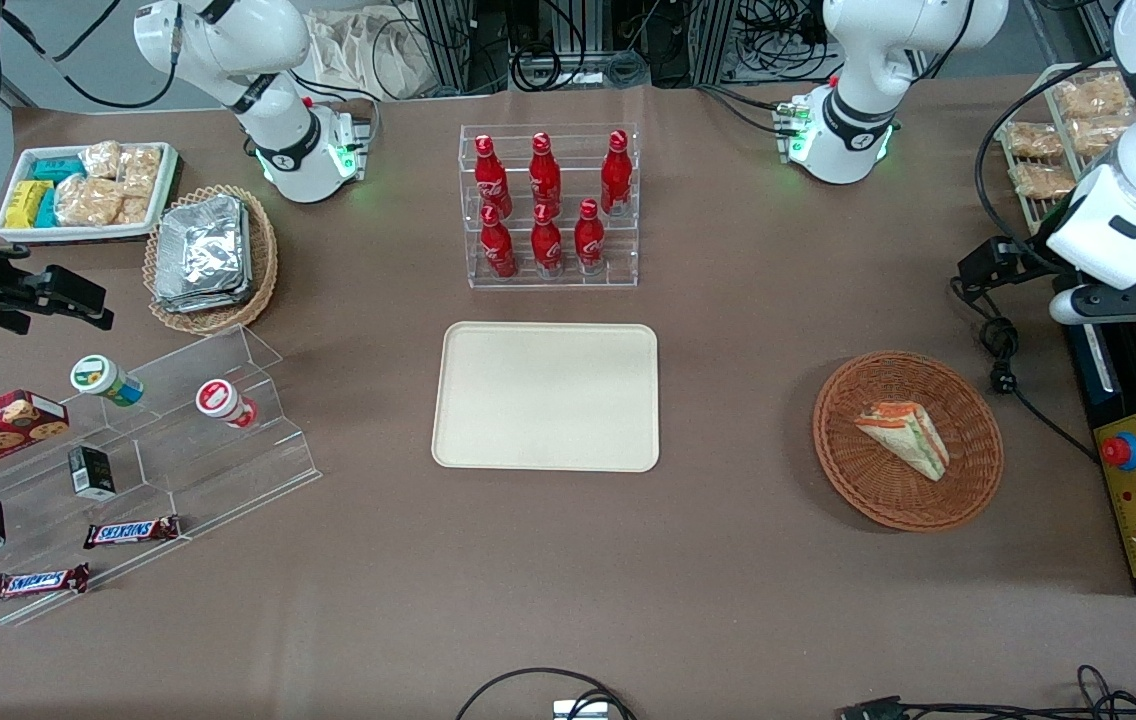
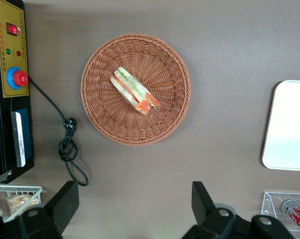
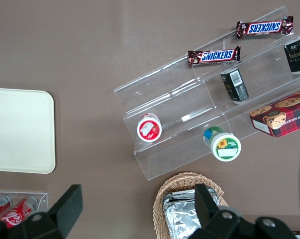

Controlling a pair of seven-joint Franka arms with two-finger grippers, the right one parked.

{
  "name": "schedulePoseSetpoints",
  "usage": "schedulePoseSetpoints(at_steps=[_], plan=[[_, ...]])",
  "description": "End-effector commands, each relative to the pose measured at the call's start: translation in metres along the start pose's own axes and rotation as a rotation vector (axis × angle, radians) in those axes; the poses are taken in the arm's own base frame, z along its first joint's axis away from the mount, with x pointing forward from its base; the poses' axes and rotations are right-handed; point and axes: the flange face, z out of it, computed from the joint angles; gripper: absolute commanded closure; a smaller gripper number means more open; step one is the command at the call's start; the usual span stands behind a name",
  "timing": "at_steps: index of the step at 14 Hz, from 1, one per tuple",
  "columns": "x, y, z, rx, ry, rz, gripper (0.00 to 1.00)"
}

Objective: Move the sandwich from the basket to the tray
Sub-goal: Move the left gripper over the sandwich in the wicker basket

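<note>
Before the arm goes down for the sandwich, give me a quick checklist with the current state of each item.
1. Sandwich lies in the round wicker basket, nothing on top of it: ok.
2. Gripper is open, fingers spread wide: ok.
3. Gripper is lined up over the sandwich: not ok; it hangs high above the table, at the basket's edge, toward the working arm's end.
4. Cream tray has a bare surface for the drop: ok.
5. Table between basket and tray is free of obstacles: ok.
6. Black cable beside the basket lies outside its rim: ok.
</note>
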Motion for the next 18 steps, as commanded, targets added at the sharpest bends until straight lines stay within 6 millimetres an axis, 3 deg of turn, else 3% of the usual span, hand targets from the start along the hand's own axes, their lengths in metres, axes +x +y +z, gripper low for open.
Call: schedulePoseSetpoints(at_steps=[1, 3, 8, 10, 15, 18], plan=[[-0.002, -0.002, 0.0, 0.006, 0.011, -0.013, 0.0], [-0.003, -0.002, -0.001, 0.003, 0.018, -0.015, 0.0], [0.005, 0.001, 0.02, -0.004, 0.05, -0.072, 0.0], [0.014, 0.004, 0.048, -0.005, 0.045, -0.199, 0.0], [0.037, 0.015, 0.146, -0.014, 0.078, -0.568, 0.0], [0.051, 0.017, 0.2, 0.006, 0.089, -0.61, 0.0]])
